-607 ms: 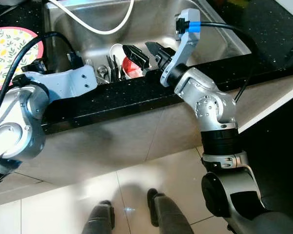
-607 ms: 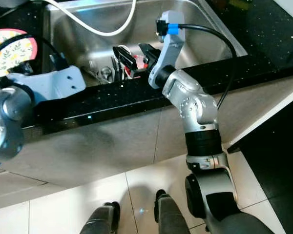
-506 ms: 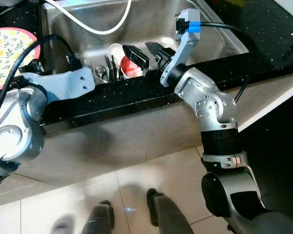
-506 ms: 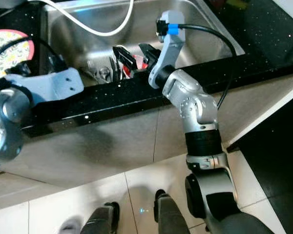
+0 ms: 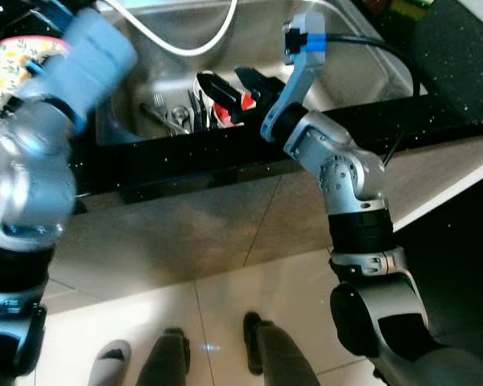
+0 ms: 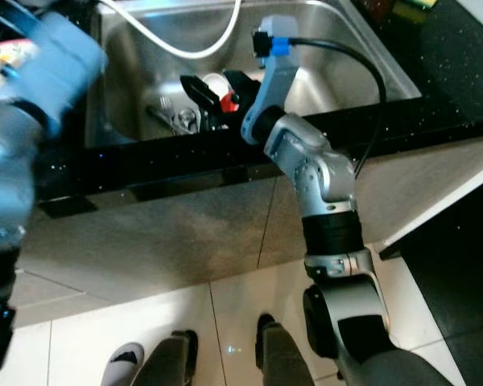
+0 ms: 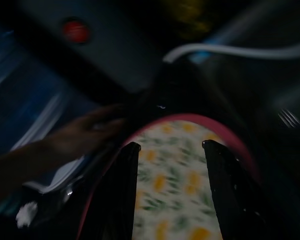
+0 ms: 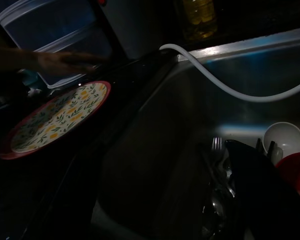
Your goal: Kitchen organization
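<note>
Cutlery (image 5: pixel 181 117) lies heaped in our steel sink (image 5: pixel 346 64) against its near wall, and 1 fork (image 8: pixel 216 146) in the heap runs lengthwise away from us, tines toward the sink's far wall. Just beside the heap sit a white cup (image 8: pixel 285 137) and a red cup (image 5: pixel 243 101). Our right gripper (image 5: pixel 229 83) hangs over these cups with its 2 black fingers spread wide, gripping nothing. A white hose (image 5: pixel 185 44) loops across the basin. On the black counter (image 5: pixel 435 88) to the sink's left lies a red-rimmed floral plate (image 8: pixel 55 118), flat. Our left gripper (image 7: pixel 170 190) hovers just above that plate, its 2 fingers (image 7: pixel 121 192) parted wide and empty. A person's hand (image 7: pixel 85 132) reaches in at the plate's far edge.
</note>
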